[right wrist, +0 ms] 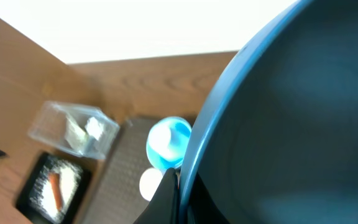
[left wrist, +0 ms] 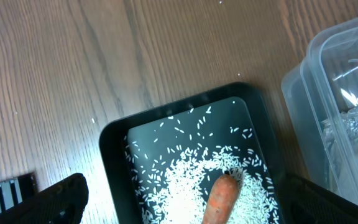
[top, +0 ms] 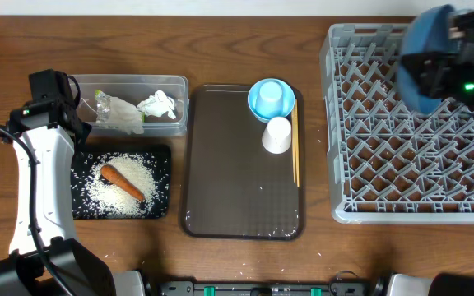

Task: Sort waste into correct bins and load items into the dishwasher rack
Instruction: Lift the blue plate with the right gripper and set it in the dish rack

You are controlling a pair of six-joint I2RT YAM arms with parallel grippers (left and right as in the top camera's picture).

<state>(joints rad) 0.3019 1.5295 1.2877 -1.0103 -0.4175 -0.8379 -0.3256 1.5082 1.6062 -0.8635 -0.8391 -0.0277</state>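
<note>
Desk [top: 220,49]: rack [top: 385,164] at right, serving tray [top: 237,181] at centre, tub [top: 179,103] and shallow tray [top: 161,181] at left, the tub behind the shallow tray. In the tub: wrapper [top: 118,113] left of tissue [top: 158,104]. In the shallow tray: carrot [top: 122,182] lying on rice [top: 142,168]. On the serving tray's far right part: small bowl [top: 270,99] behind cup [top: 276,136], chopsticks [top: 295,148] along the right edge. Large bowl [top: 422,49] above the rack's far side.

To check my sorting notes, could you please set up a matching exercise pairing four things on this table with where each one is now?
Things:
1 small orange carrot
2 crumpled white tissue
3 small white cup
4 large dark-blue bowl

Places:
A on the brown serving tray
B in the right gripper over the grey pegged rack
C in the shallow black tray
D in the clear plastic tub

Pairs: 1-C; 2-D; 3-A; 4-B
</note>
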